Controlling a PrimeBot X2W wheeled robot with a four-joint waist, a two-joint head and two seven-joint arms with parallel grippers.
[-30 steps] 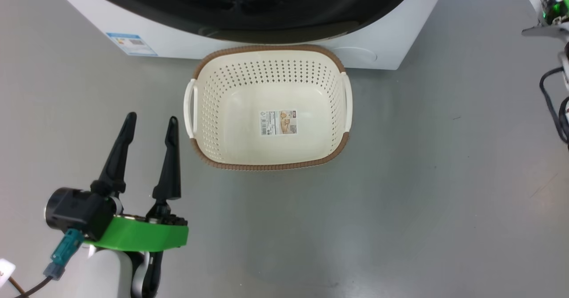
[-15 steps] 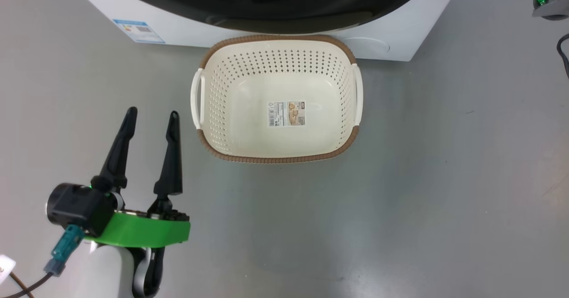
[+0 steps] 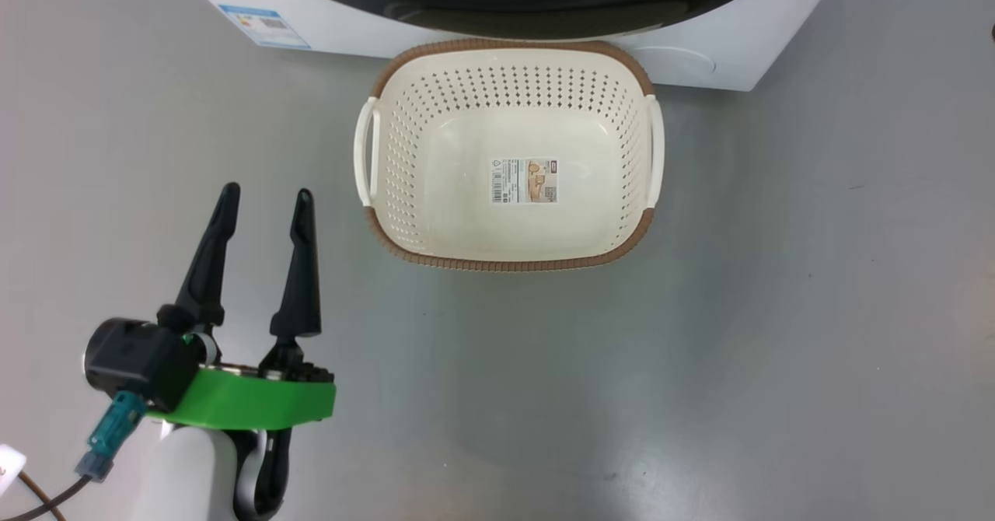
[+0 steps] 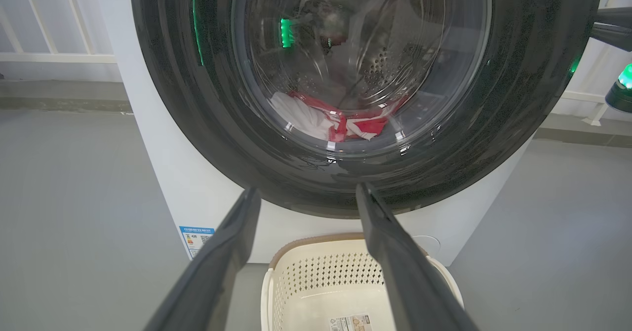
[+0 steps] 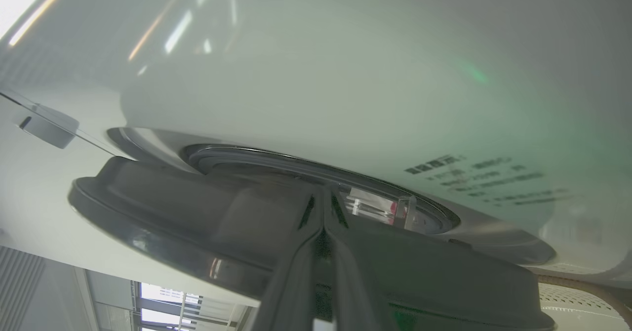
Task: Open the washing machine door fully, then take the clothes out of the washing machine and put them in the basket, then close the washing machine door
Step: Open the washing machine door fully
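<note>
Eyes on the washing machine door: it fills the top of the left wrist view, a glossy black ring around a bulging glass bowl. In the right wrist view the right gripper is at the door's rim, jaws clenched finger against finger. The tips sit in the gap between the door and the front of the washing machine. The door is already ajar, so opening it further is judged to be the step in hand.

The door should handle as a stiff, slick, hinged slab. The rim edge is the place to hook it, not the smooth glass.

Through the window the clothes lie low in the steel drum, red and white, rumpled. They are likely soft, light and limp, best pinched at a bunched fold, and they will trail.

In the head view the basket sits at upper centre on the floor, close against the machine's base. It holds nothing but a paper label on its bottom. It looks light and could skid if nudged.

The left gripper hangs at lower left, jaws released and spread, well apart from the basket.
</note>
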